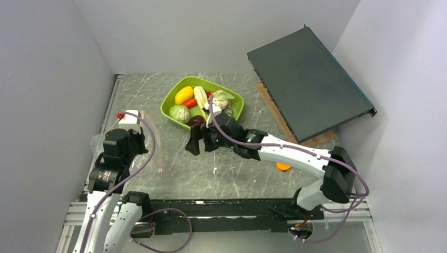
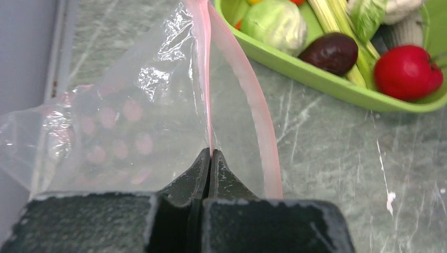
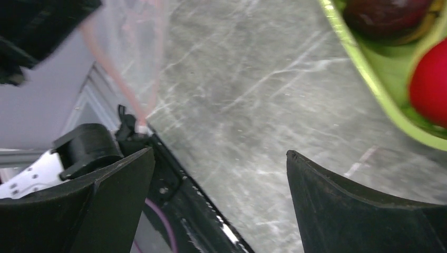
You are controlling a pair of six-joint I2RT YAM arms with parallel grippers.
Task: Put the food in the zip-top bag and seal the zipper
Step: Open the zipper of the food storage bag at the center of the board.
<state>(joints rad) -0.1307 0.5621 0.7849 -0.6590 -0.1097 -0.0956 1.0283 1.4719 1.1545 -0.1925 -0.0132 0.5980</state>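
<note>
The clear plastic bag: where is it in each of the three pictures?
Top external: bag far left, beside the left arm.
Left wrist: bag fills the left half, pinched in the shut left pincer.
Right wrist: bag in the top left corner.
Shared landmark: lime-green tray, up and right of the bag everywhere.

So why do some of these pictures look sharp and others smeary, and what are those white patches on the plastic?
Left wrist view: the white patches are glare on the crinkled zip-top bag; the left gripper, close to the lens, looks fairly sharp. Right wrist view: soft all over, right gripper and red toy fruit included. Top view: even light, only faint shadows.
</note>
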